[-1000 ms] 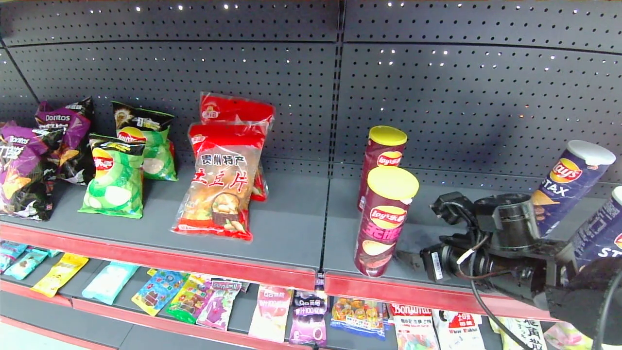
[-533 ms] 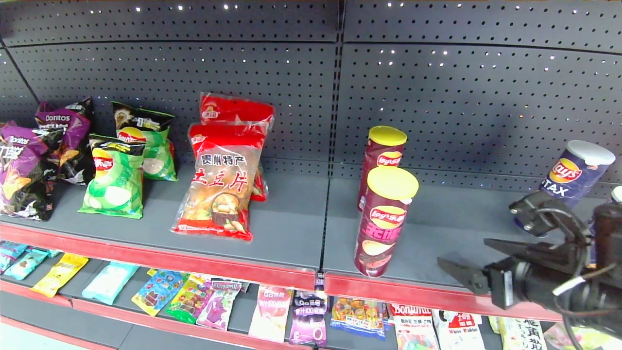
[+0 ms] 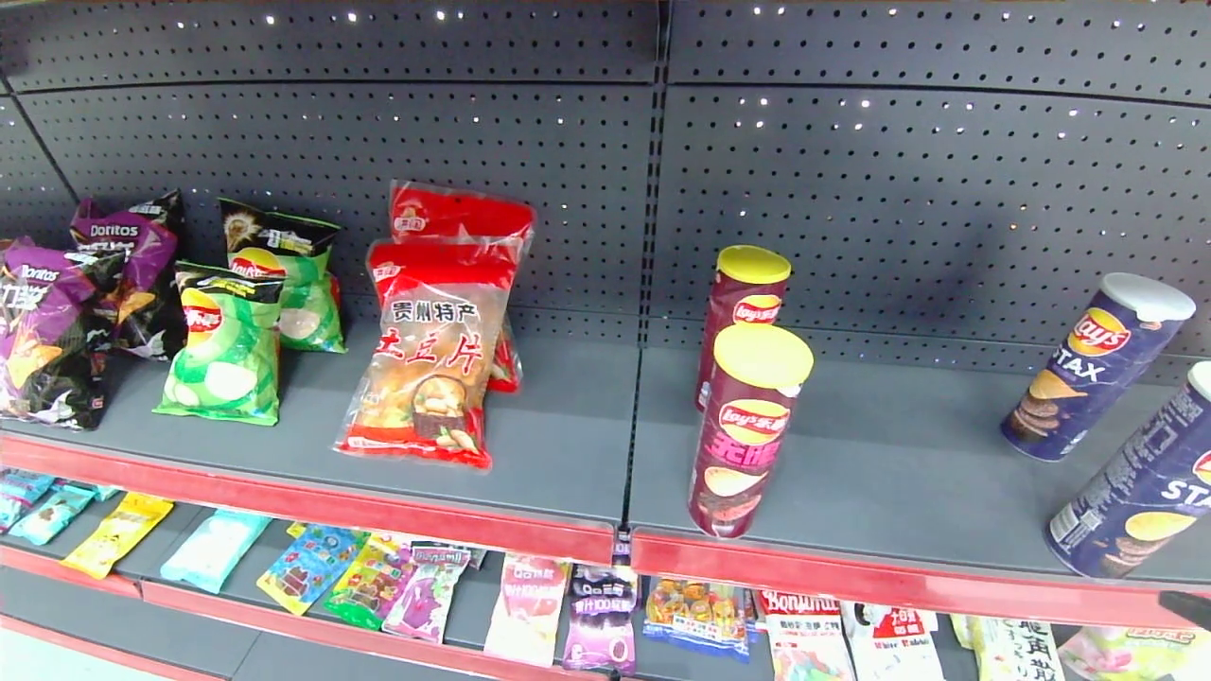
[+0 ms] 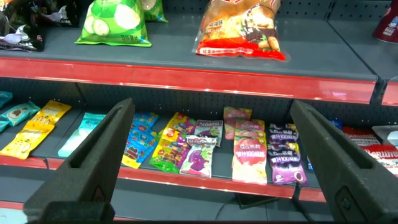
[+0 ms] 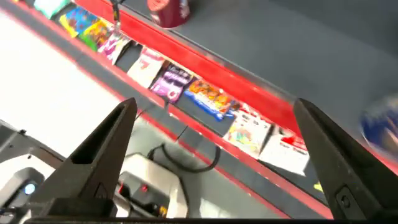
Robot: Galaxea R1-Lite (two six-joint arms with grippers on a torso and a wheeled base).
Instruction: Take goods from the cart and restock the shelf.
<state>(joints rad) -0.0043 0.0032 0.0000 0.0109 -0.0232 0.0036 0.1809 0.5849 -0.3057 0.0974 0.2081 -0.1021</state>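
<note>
shelf point(image 3: 568, 473): grey deck with a red front lip is carrying all the goods; a pegboard wall is running behind it.
maroon cans: two with yellow lids are standing upright just right of the shelf's middle seam. The front can point(image 3: 750, 430) is sitting close to the red lip; the back can point(image 3: 747, 298) is standing directly behind it, near the pegboard.
blue cans: two with white lids are standing at the shelf's right end, well apart from the maroon pair. The rear blue can point(image 3: 1097, 369) is sitting mid-depth; the near blue can point(image 3: 1135, 482) is sitting at the lip, partly cut by the picture edge.
red bags point(image 3: 430, 364): two are leaning one behind the other, left of the seam.
green bags point(image 3: 222, 345): two are sitting further left, one behind the other.
purple bags point(image 3: 57, 322): they are crowding the far left end.
lower shelf point(image 3: 312, 634): flat candy packets point(image 3: 378, 577) are lying in rows.
left gripper point(image 4: 211, 104): it is hanging in front of the lower shelf, level with the packets. Jaws are standing wide apart, gripping nothing.
right gripper point(image 5: 214, 104): it is hanging out in front of the red lip, below the near blue can. Jaws are spread wide, gripping nothing.
</note>
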